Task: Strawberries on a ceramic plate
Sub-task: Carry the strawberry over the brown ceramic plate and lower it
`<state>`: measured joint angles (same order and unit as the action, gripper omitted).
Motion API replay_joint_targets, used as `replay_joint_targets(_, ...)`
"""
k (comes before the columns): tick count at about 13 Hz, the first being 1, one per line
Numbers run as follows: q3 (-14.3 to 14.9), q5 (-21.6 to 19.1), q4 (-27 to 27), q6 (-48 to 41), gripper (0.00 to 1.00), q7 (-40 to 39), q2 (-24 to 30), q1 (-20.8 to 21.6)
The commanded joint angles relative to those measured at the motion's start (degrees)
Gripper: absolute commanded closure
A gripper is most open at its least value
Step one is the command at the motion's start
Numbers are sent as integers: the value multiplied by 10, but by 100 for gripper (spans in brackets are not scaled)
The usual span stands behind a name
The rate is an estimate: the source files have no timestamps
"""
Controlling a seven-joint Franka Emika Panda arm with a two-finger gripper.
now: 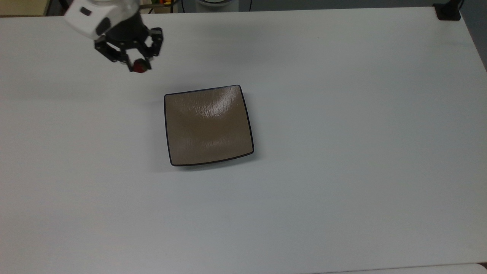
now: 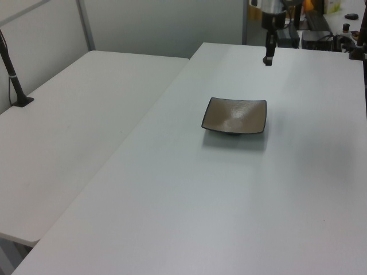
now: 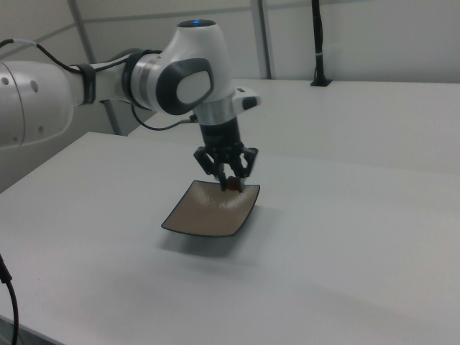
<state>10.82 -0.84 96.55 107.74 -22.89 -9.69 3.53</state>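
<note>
- The pincer (image 1: 139,67) hangs above the table (image 1: 342,114), toward the far-left corner in the top view, its fingers closed on a strawberry (image 1: 140,67).
- The strawberry is off the table, near the plate (image 1: 208,125) but not over it.
- The plate sits bare near the table's middle.
- The berry is probably light, soft and easily bruised, so a gentle squeeze across its sides suits best.
- The glazed plate looks slick; a berry let go from high up may roll.

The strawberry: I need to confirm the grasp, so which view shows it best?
The top view: the strawberry shows red between the gripper fingers. In the right view it is a small red spot; in the left view it cannot be made out.
</note>
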Motion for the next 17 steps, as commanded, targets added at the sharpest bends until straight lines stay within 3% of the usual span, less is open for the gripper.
replay_joint_targets(1,-40,-34,-6,6,87,56,-2,0)
replay_joint_targets(3,-56,-56,-4,31,87,68,-5,5)
replay_joint_targets(5,-63,-56,1,64,87,110,-15,21)
replay_joint_targets(10,-82,-57,32,155,86,114,-39,28)
replay_joint_targets(17,-83,-57,80,272,84,119,-82,48)
